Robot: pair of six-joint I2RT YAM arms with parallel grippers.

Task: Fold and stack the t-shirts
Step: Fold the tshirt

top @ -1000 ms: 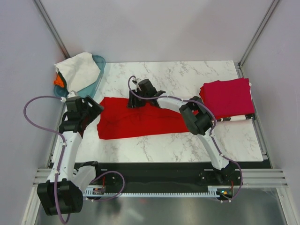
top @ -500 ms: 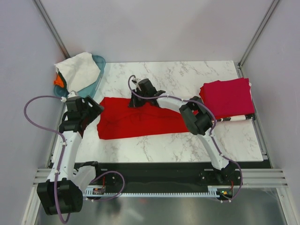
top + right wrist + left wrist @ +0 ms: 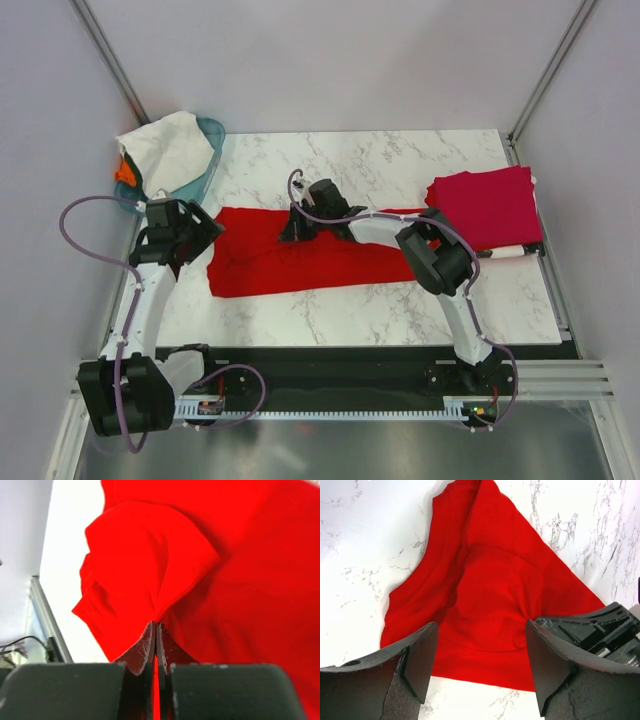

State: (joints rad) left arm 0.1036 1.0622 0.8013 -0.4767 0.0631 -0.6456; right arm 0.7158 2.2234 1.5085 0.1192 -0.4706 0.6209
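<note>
Basket (image 3: 208, 165): held a heaped white shirt (image 3: 165, 145).
Right claw (image 3: 155, 645): pinched a fold of the red shirt (image 3: 300, 268).
Left claw (image 3: 480, 652): spread above that shirt.

The right gripper (image 3: 298, 230) has slid a little toward centre-right of the frame and pinched shut on a fold of the bright red t-shirt (image 3: 270, 265). The left arm (image 3: 150, 290) has shifted slightly at far left.
</note>
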